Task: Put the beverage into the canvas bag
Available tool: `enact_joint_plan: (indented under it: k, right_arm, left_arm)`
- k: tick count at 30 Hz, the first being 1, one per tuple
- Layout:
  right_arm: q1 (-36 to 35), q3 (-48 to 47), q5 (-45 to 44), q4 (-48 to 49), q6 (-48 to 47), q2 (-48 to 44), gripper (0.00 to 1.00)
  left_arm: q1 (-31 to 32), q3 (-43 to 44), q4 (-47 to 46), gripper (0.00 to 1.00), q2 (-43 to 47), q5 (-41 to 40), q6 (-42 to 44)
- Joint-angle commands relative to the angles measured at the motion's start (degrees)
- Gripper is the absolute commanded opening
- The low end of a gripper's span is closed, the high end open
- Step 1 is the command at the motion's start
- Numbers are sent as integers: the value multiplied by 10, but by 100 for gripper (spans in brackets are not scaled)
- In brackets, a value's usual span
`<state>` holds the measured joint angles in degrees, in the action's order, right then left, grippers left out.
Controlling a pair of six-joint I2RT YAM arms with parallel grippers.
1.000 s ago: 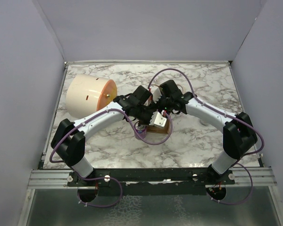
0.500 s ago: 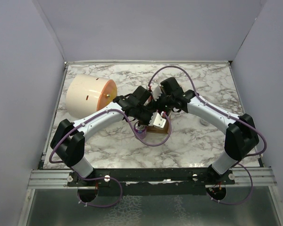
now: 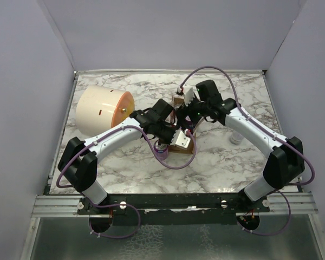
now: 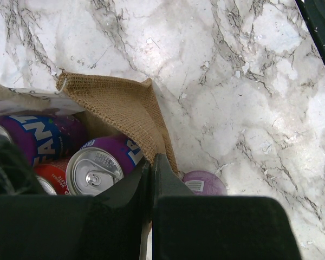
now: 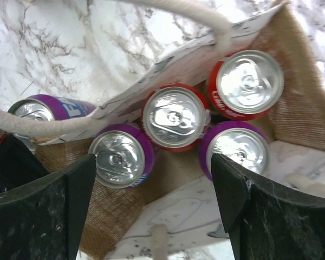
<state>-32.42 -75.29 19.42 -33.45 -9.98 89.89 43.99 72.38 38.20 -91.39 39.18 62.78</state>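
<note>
The canvas bag stands mid-table, tan burlap with a pale printed panel and cream handles. My left gripper is shut on the bag's burlap rim; in the left wrist view the jaws pinch the fabric edge. My right gripper is open and empty, held above the bag. In the right wrist view its gap is over the bag's opening. Two red cans and two purple cans stand upright inside. Another purple can is on the table just outside the bag.
A large cream cylinder with an orange disc end lies at the back left. A small pale bottle-like thing is on the marble right of the bag, under the right arm. A cream handle loop crosses the bag's opening. Grey walls enclose the table.
My right gripper has risen and drawn back toward the far right, away from the bag's top. The left gripper and the bag have stayed put.
</note>
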Motion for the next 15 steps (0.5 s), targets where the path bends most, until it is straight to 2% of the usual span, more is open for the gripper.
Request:
enact_joint_plan:
  k: [1, 4, 15]
  right_arm:
    - [34, -33, 32, -1, -12, -31, 85]
    - [56, -45, 49, 0, -17, -49, 85]
    - [97, -56, 74, -12, -55, -144, 86]
  left_arm:
    - [4, -2, 24, 4, 17, 37, 7]
    - [3, 4, 19, 6, 17, 37, -6]
    - [4, 50, 31, 32, 25, 10, -79]
